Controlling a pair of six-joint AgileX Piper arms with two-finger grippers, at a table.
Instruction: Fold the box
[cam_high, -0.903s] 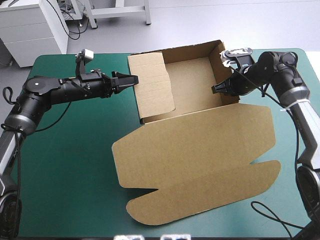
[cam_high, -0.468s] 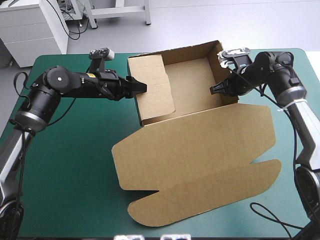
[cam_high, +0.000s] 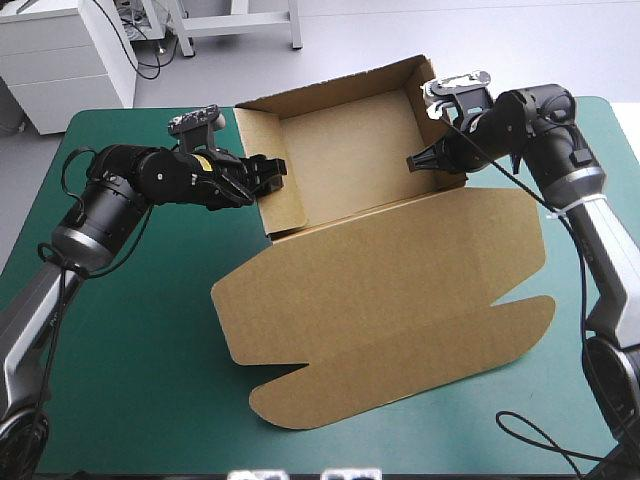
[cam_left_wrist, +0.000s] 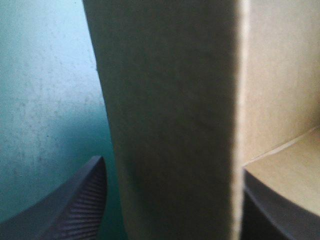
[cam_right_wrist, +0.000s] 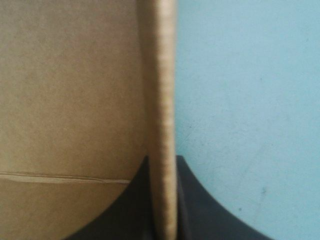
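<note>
- The brown box stands as an open tray on the table, at the middle of its far edge, the tray's far corner reaching past that edge.
- Its lid lies flat on the teal-green cover. It spreads from the tray's near wall toward the table's near edge, and its rounded flaps come closest to that edge.
- The left gripper is at the tray's left wall. Its black fingers stand apart, one outside the wall and one inside the tray. A thin strip of cover shows between the outer finger and the board, so the wall is straddled rather than pinched.
- The right gripper is at the tray's right wall, near the tray's near right corner. Its fingers are all but together, clamped on the wall's top edge, with the tray's inside on one side and bare cover on the other.
- Both walls stand upright between the fingers.
</note>
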